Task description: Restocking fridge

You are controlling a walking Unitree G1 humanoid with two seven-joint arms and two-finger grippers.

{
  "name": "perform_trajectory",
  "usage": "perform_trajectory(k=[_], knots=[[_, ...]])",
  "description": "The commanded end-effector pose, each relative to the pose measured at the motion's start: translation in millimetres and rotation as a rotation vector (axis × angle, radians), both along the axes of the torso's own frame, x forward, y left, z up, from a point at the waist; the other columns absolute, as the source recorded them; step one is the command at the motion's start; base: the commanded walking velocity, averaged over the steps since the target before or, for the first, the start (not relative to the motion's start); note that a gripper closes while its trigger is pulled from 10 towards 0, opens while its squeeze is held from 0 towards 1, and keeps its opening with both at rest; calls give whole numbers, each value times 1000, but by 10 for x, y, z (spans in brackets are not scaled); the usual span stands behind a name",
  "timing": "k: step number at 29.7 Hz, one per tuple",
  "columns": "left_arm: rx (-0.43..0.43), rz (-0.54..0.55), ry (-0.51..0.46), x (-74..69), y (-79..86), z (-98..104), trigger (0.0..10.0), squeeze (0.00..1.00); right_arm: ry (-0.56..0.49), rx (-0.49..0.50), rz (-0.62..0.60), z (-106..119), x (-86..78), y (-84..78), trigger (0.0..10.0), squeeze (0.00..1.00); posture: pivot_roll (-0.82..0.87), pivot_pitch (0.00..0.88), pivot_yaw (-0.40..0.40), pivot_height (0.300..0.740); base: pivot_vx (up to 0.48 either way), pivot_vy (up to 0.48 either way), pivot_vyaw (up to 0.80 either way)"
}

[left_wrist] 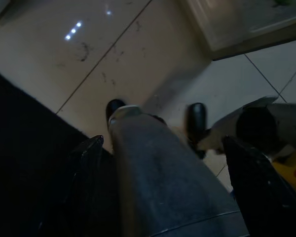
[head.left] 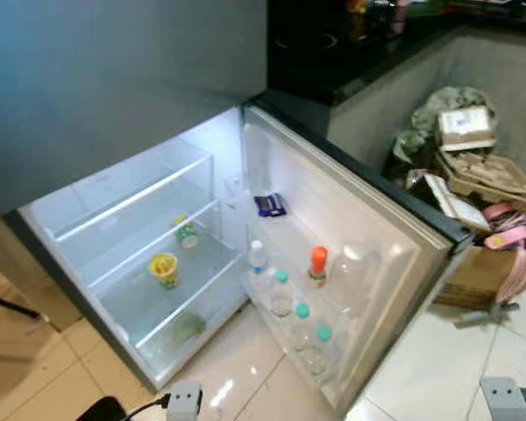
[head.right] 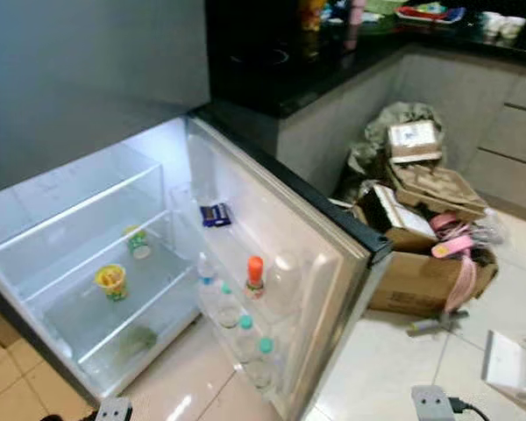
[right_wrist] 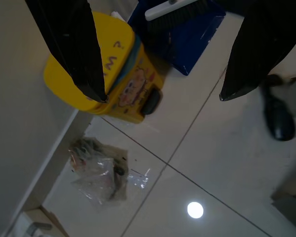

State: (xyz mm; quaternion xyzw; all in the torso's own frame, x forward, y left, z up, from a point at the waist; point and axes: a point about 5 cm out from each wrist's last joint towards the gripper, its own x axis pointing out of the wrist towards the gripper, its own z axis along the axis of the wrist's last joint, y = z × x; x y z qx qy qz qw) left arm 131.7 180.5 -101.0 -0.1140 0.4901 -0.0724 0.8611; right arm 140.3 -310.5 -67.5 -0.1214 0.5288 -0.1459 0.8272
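Fridge point(head.left: 114, 224) open, bottles point(head.left: 300, 329) along door rack edge. Right pincer point(right_wrist: 158, 64) wide open, empty, over floor; left pincer point(left_wrist: 163, 163) spread, empty. Risk: clipping door rack, toppling bottles.

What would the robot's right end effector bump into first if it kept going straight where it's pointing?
Probably the tiled floor. The open right end effector points down at it, with the yellow bucket just off to one side. Depth is unclear.

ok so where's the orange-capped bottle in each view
Left eye view: orange-capped bottle stands in the open fridge door's shelf, right of centre.
Right eye view: same bottle near the middle.
Both wrist views look at floor, not the fridge.
Shared landmark: the yellow cup on the fridge shelf.
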Motion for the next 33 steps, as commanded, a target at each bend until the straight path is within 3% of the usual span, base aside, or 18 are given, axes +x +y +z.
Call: perform_trajectory(k=[1, 5, 9, 11, 12, 15, 18, 19, 21, 22, 23, 26, 28, 29, 30, 31, 32, 33], knots=[[-3, 3, 26, -62, -18, -26, 10000, 0, -13, -6, -4, 19, 28, -17, 10000, 0, -104, 0, -34, 740, 0, 0, 0], [10, 17, 26, -59, 3, -25, 10000, 0, -37, -17, -18, 54, 84, -43, 10000, 0, -102, 0, -33, 740, 0, 0, 0], [19, 10, 26, -60, 17, -24, 10000, 0, -180, 12, -47, 202, 348, -81, 10000, 0, -102, 0, -32, 740, 0, 0, 0], [20, 9, 27, -66, 24, -25, 10000, 0, -368, 133, -59, 364, 654, -24, 10000, 0, -104, 0, -29, 740, 0, 0, 0], [20, 9, 27, -66, 24, -25, 10000, 0, -368, 133, -59, 364, 654, -24, 10000, 0, -104, 0, -29, 740, 0, 0, 0], [20, 6, 31, -78, 31, -27, 10000, 0, -578, 288, -89, 608, 998, 20, 10000, 0, -99, 0, -32, 740, 0, 0, 0], [21, 6, 32, -82, 33, -28, 10000, 0, -650, 359, -87, 707, 1120, 44, 10000, 0, -98, 0, -32, 740, 0, 0, 0], [22, 7, 34, -87, 36, -30, 10000, 0, -712, 451, -43, 806, 1245, 107, 10000, 0, -96, 0, -34, 740, 0, 0, 0], [22, 7, 34, -87, 36, -30, 10000, 0, -712, 451, -43, 806, 1245, 107, 10000, 0, -96, 0, -34, 740, 0, 0, 0], [23, 7, 34, -91, 38, -31, 10000, 0, -752, 552, 41, 893, 1352, 203, 10000, 0, -96, 0, -34, 740, 0, 0, 0], [23, 7, 34, -91, 38, -31, 10000, 0, -752, 552, 41, 893, 1352, 203, 10000, 0, -96, 0, -34, 740, 0, 0, 0], [26, 6, 34, -98, 51, -31, 10000, 0, -707, 753, 364, 985, 1441, 476, 10000, 0, -90, 0, -31, 740, 0, 0, 0], [26, 6, 34, -98, 51, -31, 10000, 0, -707, 753, 364, 985, 1441, 476, 10000, 0, -90, 0, -31, 740, 0, 0, 0], [27, 5, 34, -99, 56, -30, 10000, 0, -680, 793, 439, 988, 1424, 514, 10000, 0, -88, 0, -30, 740, 0, 0, 0], [27, 5, 34, -99, 56, -30, 10000, 0, -680, 793, 439, 988, 1424, 514, 10000, 0, -88, 0, -30, 740, 0, 0, 0], [32, 2, 33, -100, 65, -29, 10000, 0, -648, 842, 521, 1001, 1397, 543, 10000, 0, -91, 0, -28, 740, 0, 0, 0], [41, -3, 34, -104, 78, -29, 10000, 0, -607, 968, 638, 1051, 1358, 591, 10000, 0, -91, 0, -27, 740, 0, 0, 0], [41, -3, 34, -104, 78, -29, 10000, 0, -607, 968, 638, 1051, 1358, 591, 10000, 0, -91, 0, -27, 740, 0, 0, 0]])
